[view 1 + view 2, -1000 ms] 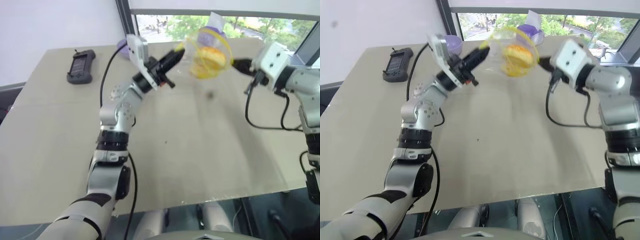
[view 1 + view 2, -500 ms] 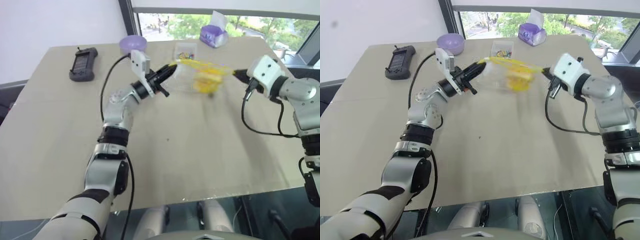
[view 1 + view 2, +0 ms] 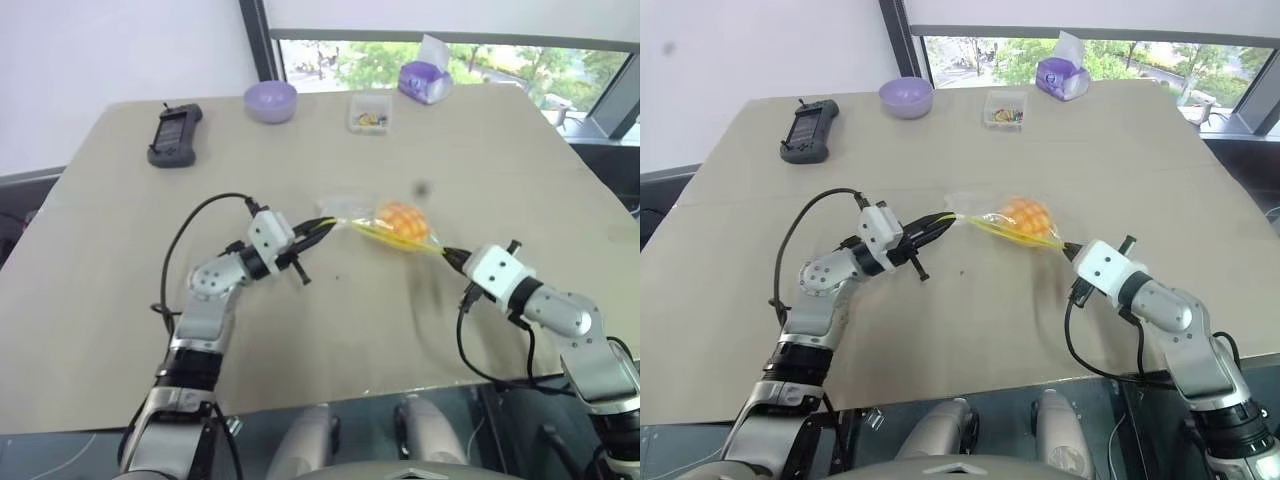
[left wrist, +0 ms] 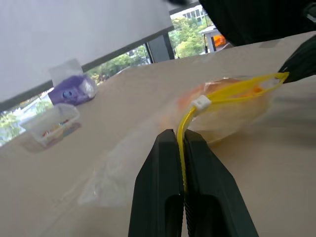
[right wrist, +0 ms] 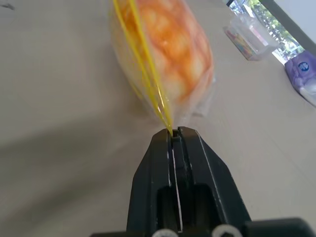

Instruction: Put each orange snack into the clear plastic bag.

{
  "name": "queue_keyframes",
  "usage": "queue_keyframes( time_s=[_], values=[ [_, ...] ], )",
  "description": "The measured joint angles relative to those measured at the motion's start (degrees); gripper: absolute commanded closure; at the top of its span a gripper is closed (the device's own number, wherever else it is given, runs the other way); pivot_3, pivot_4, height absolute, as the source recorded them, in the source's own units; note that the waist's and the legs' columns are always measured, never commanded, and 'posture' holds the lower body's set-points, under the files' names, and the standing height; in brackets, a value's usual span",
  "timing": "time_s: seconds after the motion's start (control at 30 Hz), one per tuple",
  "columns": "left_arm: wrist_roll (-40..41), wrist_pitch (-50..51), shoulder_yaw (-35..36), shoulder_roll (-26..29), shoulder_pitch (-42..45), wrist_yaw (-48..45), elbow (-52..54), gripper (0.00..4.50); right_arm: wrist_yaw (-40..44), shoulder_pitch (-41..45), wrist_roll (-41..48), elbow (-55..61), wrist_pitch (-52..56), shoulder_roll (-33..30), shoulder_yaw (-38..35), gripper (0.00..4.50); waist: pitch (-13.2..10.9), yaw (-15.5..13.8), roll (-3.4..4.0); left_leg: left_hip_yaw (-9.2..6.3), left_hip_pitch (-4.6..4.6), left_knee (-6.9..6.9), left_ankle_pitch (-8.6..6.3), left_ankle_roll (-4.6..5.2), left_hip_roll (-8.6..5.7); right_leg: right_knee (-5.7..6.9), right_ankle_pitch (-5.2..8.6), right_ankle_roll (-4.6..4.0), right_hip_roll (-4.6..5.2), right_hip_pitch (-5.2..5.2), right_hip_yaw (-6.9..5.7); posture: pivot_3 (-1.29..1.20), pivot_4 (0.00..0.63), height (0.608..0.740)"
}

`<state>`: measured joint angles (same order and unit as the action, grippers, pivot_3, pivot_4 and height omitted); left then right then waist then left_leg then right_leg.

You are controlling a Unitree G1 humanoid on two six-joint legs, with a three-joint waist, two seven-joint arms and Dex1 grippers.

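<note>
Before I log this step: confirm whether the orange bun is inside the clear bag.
Yes, the orange bun sits inside the clear plastic bag, behind its yellow strip.

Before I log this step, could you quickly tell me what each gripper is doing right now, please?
Left gripper: shut on the yellow strip of the clear plastic bag.
Right gripper: shut on the strip's other end; an orange snack sits inside the bag.

Head eyes overlook table; wrist cameras sit close.
</note>
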<state>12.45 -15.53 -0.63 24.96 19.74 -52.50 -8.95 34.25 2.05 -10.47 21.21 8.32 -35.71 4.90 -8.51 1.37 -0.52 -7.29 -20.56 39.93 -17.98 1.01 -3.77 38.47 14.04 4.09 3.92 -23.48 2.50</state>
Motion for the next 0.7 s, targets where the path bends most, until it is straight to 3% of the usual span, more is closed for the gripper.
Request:
queue_keyframes(
  time_s=[0.1, 0.23, 0.37, 0.47, 0.6, 0.7],
  values=[
    [-0.35, -0.72, -0.06, 0.85, -0.73, -0.41, 0.28, 4.50, -0.75, -3.00, 0.03, 1.44, 1.81, 0.13, -1.59, 2.15, 0.00, -0.58, 0.00, -0.01, -0.06, 0.00, 0.06, -0.10, 0.02, -0.01, -0.01, 0.00, -0.02, -0.06, 0.00, 0.00, 0.150, 0.740],
    [-2.43, -4.14, -0.97, 2.04, -0.80, -1.06, -0.24, 4.50, 2.74, -5.45, 7.15, 8.80, 7.61, -1.61, -7.77, 2.15, -0.02, -0.83, 0.03, -0.06, -0.19, -0.10, 0.12, -0.21, 0.01, -0.25, -0.02, 0.00, 0.03, -0.10, -0.02, 0.00, 0.150, 0.740],
    [-3.43, -4.88, -1.97, 2.02, -0.25, -0.74, -0.59, 4.50, 4.17, 7.85, 13.11, 15.92, 15.37, -0.77, -7.68, 2.15, -0.02, 0.26, 0.00, 0.10, -0.06, -0.41, 0.12, -0.19, 0.12, -0.50, -0.11, 0.05, -0.04, -0.08, 0.08, 0.00, 0.150, 0.740],
    [-3.74, -4.03, -2.28, 1.88, 0.08, 0.04, -0.53, 4.50, 4.09, 21.38, 12.74, 16.27, 20.42, 4.29, 3.17, 2.15, -0.01, 0.39, -0.01, -0.07, -0.09, -0.64, 0.14, -0.25, 0.22, -0.54, -0.09, 0.01, -0.12, -0.19, -0.07, 0.00, 0.150, 0.740],
    [-3.67, -2.26, -3.35, 1.64, 1.01, 0.20, -0.28, 4.50, 4.19, 28.65, 8.93, 10.47, 22.13, 7.64, 14.94, 2.15, -0.01, -0.26, -0.01, -0.11, -0.46, -0.70, 0.14, -0.24, 0.11, -0.89, -0.08, 0.00, 0.01, -0.40, -0.14, 0.00, 0.150, 0.740],
    [-3.32, -1.13, -3.37, 1.91, 1.09, 0.19, -0.04, 4.50, 4.34, 30.36, 6.05, 4.92, 20.96, 7.44, 18.35, 2.86, -0.01, -0.55, -0.01, -0.01, -0.72, -0.67, 0.10, -0.15, -0.02, -1.02, -0.08, 0.01, 0.16, -0.60, -0.17, 0.00, 0.150, 0.740]
  ],
)
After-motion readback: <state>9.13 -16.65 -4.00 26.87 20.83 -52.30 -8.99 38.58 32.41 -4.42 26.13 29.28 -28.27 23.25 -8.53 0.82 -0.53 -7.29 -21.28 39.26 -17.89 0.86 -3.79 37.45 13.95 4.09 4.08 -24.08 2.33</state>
